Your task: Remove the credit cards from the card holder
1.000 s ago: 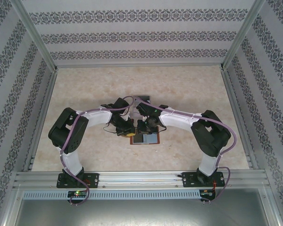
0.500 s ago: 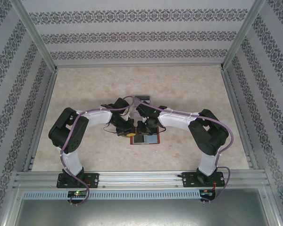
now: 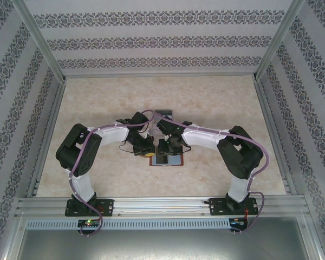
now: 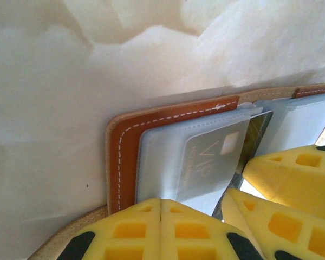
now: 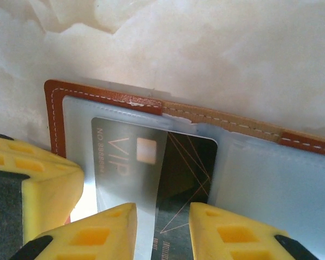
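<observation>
Card holder [image 3: 166,161] lies open flat at mid table [image 3: 97,108], close to the near side, both arms bent in over it. Left gripper [image 4: 160,227] has its pads pressed together with nothing between them, sitting on the holder's left flap by the stitched leather edge, so it's likely pinning it. Right gripper [image 5: 162,219] is narrowly parted, with the fingertips over the near edge of the dark VIP card [image 5: 185,169]. That card is half under a frosted pocket [image 5: 271,179] and not gripped as far as I can tell. Step looks like drawing this card out. To do it well: keep the left pin firm, close on the card's bare edge only and not the pocket film, then pull low along the slot so the holder doesn't lift or fold.
</observation>
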Motion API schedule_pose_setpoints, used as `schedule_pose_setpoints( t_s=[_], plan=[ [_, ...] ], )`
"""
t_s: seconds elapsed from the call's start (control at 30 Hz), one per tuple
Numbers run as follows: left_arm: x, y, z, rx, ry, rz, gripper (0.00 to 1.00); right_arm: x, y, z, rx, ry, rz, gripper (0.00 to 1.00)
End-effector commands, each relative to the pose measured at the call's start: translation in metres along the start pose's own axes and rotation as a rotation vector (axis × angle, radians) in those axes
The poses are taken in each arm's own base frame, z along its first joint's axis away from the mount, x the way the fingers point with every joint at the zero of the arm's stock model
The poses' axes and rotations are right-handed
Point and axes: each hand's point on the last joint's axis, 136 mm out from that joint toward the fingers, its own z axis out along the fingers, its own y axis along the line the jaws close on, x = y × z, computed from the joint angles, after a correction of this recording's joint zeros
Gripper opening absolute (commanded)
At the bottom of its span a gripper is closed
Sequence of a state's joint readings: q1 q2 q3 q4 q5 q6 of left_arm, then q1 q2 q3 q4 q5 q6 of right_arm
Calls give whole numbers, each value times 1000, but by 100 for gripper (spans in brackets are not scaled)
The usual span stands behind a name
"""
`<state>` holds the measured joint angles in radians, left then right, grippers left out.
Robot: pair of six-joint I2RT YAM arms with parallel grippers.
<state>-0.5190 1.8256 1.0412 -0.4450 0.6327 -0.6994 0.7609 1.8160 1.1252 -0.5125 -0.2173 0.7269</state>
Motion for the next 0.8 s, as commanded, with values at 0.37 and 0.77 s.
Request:
schedule_pose_setpoints(
  t_s=[0.37, 0.77],
  plan=[
    [7, -13, 2, -42, 37, 58, 0, 1, -10, -7, -34, 4, 33, 31],
    [12, 11, 18, -117, 79, 32, 0, 5, -8, 4, -81, 27, 45, 27]
  ],
)
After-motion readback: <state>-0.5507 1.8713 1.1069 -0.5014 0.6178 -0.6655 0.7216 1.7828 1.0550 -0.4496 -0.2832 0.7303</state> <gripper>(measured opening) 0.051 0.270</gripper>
